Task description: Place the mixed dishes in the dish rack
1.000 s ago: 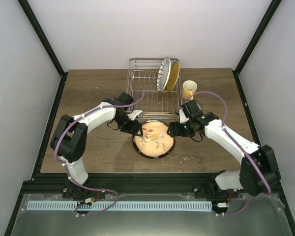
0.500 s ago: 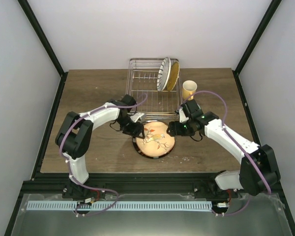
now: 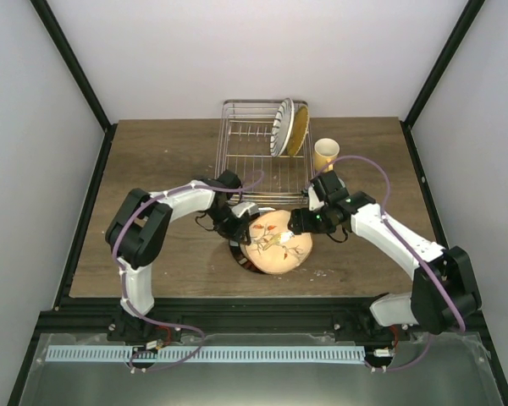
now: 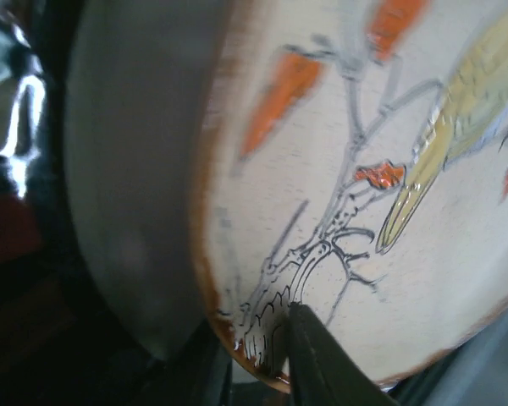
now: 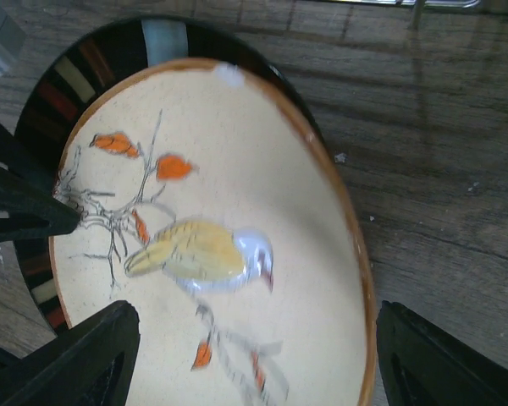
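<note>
A beige plate with a painted bird (image 3: 275,244) hangs tilted above a dark plate with coloured stripes (image 3: 239,256) on the wooden table. My left gripper (image 3: 241,227) is shut on the beige plate's left rim; one finger (image 4: 309,355) presses on the painted face (image 4: 389,211). My right gripper (image 3: 303,222) is open, and its fingers straddle the same plate (image 5: 237,279) at its right side without pinching it. The dark plate (image 5: 76,76) shows behind. The dish rack (image 3: 245,161) holds a striped white plate (image 3: 281,127) and a yellow plate (image 3: 299,128) upright.
A yellow mug (image 3: 325,153) stands right of the rack, close behind my right arm. The rack's left half holds only bare prongs. Black frame posts run along both table sides.
My left gripper has moved in, shut on the beige plate's rim and tipped the plate up off the dark plate. The right gripper has stayed open in place.
</note>
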`<state>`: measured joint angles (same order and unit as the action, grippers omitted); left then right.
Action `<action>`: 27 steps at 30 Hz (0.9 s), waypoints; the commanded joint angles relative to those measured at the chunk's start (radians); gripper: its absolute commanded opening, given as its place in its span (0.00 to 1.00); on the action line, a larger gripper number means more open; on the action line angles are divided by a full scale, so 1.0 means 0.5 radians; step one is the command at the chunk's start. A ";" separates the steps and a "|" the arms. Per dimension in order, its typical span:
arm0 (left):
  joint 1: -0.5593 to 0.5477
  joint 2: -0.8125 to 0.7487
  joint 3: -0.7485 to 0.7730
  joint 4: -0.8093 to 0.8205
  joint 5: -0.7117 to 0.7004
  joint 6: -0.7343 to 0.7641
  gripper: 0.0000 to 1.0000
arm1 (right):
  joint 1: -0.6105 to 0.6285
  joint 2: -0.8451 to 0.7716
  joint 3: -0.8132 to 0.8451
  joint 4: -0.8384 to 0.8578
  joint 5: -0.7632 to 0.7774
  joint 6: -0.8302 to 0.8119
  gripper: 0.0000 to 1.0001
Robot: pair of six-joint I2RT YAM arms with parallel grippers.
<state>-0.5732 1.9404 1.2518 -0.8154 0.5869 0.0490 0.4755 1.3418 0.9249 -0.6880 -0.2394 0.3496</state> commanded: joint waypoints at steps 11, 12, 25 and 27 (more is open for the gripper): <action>0.030 -0.208 -0.172 0.239 0.248 -0.042 0.00 | -0.110 -0.222 0.072 0.041 -0.039 0.041 0.83; 0.039 -0.223 -0.180 0.243 0.264 -0.041 0.00 | -0.117 -0.235 0.068 0.037 -0.032 0.036 0.84; 0.287 -0.557 -0.435 0.375 0.485 -0.100 0.00 | -0.192 -0.317 -0.095 0.218 -0.277 0.034 0.87; 0.336 -0.586 -0.463 0.412 0.519 -0.111 0.00 | -0.217 -0.335 -0.152 0.276 -0.343 0.018 0.87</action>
<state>-0.4461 1.6970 1.0481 -0.6792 0.7738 -0.0250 0.3923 1.2068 0.8913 -0.6186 -0.3244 0.3599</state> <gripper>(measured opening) 0.052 0.871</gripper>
